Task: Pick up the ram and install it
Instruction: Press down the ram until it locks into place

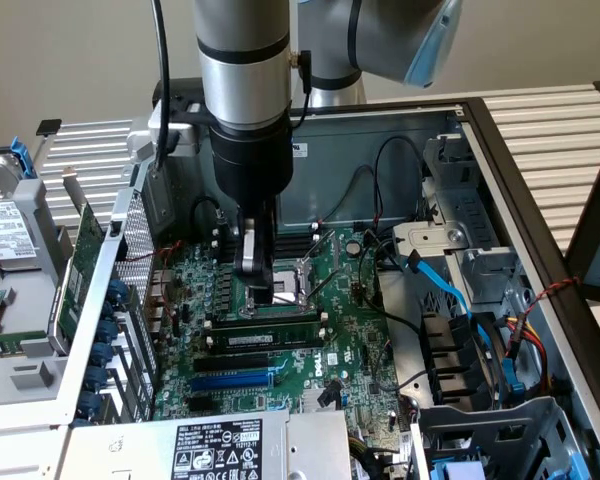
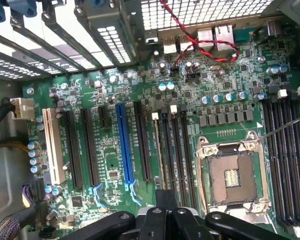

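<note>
The ram point(image 1: 270, 333) is a narrow green stick with black chips and a white label. It stands on edge in a black memory slot on the motherboard point(image 1: 350, 330), beside the empty CPU socket point(image 1: 295, 280). My gripper point(image 1: 259, 296) hangs straight down with its fingers shut, their tips just over the ram's upper edge near its middle. Whether they touch it I cannot tell. In the wrist view the gripper point(image 2: 166, 212) is dark and shut, in line with the row of black memory slots point(image 2: 175, 150). There the ram point(image 2: 157, 150) shows as a thin pale edge.
The open case walls point(image 1: 500, 170) ring the board. Blue and black cables point(image 1: 450, 290) and drive bays crowd the exterior view's right. A long blue slot point(image 1: 235, 380) and the power supply point(image 1: 215, 450) lie nearer the camera. A large green card point(image 1: 80, 265) stands outside the case.
</note>
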`<state>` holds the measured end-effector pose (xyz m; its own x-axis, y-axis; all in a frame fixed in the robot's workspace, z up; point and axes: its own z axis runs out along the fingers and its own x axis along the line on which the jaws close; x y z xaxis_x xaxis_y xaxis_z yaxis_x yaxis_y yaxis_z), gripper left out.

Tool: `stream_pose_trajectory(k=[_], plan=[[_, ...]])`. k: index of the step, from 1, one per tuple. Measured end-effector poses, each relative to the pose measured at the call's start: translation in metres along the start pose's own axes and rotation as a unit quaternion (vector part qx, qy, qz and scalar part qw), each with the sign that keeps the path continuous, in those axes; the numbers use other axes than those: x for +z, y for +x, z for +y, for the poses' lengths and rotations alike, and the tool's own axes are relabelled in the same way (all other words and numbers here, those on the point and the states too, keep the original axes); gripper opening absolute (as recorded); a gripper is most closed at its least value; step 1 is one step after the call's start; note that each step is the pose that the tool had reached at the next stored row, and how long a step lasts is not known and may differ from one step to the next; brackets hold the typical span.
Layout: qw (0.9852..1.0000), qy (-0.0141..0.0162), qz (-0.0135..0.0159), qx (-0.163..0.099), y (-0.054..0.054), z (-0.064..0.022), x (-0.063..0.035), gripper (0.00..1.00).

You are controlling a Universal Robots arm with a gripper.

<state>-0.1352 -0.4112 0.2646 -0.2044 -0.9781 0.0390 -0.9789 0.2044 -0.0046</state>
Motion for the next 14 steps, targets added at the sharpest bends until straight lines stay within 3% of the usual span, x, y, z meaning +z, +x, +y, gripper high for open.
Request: stream_pose_trajectory(k=[7,14], plan=[[0.9986,-0.0021,0.0002,0.052,0.0,0.0,0.0,0.1],[0.9945,-0.0041,0.0005,0.105,0.0,0.0,0.0,0.1]])
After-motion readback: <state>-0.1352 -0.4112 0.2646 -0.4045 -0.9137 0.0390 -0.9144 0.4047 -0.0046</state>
